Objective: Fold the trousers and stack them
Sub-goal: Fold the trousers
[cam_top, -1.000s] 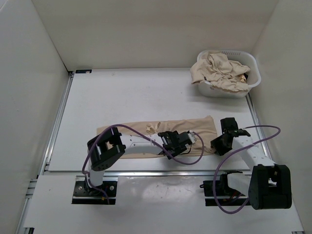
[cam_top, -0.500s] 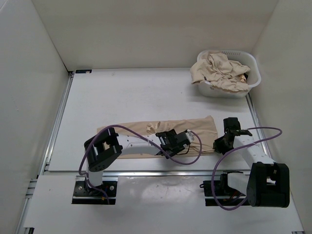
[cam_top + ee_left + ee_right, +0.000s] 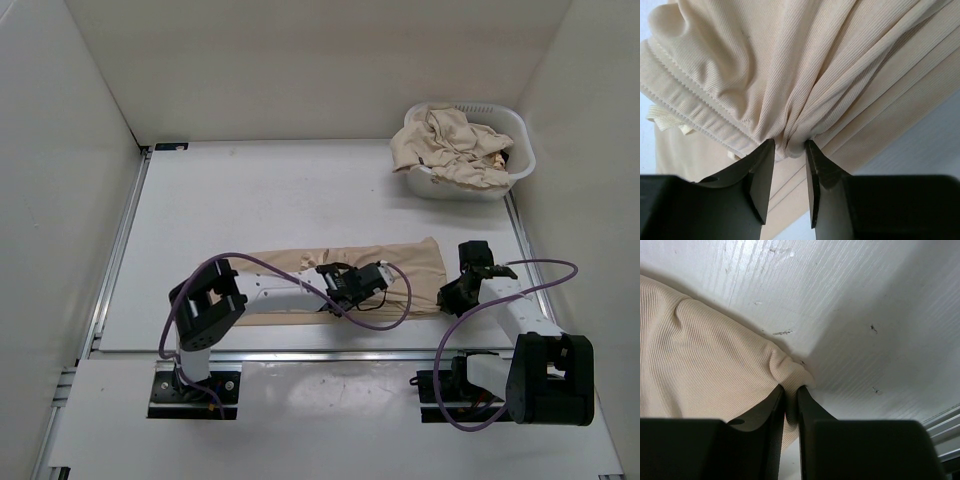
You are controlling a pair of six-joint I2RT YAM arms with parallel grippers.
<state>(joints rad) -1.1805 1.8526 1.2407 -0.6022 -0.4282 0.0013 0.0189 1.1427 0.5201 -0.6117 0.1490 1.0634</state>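
Trousers (image 3: 405, 262): one beige-tan pair lay partly folded and long across the near half of the surface (image 3: 260, 200), running left to right, the right end reaching close to the right arm.
Cloth: thin, soft, finely ribbed; no marks seen. The left wrist view showed a thicker stitched band with a scalloped edge, likely the waistband, and long folds fanning away from the pinch.
Left tool (image 3: 790, 145): clamped on a gathered bunch of the trousers (image 3: 790, 65), jaws a little apart with puckered cloth filling the gap. From above it sat low over the middle of the garment (image 3: 372, 275).
Right tool (image 3: 791, 390): jaws nearly together, nipping a small rounded corner of the trousers (image 3: 700, 365) at their edge, bare surface just beyond. From above it sat at the near right end (image 3: 452, 298).
Step in hand: judged to be the start of another fold on the first pair, both grips made, the cloth not yet raised off the surface. The pair was already partly folded; nothing stacked was seen.
Next move: would call for both tools to rise together and carry their grips the same way, evenly, so the thin cloth went over without twisting or slipping from the small right pinch.
Heap (image 3: 450, 145): more cloth of the same colour, crumpled and spilling over the rim.
Basket (image 3: 470, 190): white plastic, slotted wall, far right corner, well apart from the partly folded pair.
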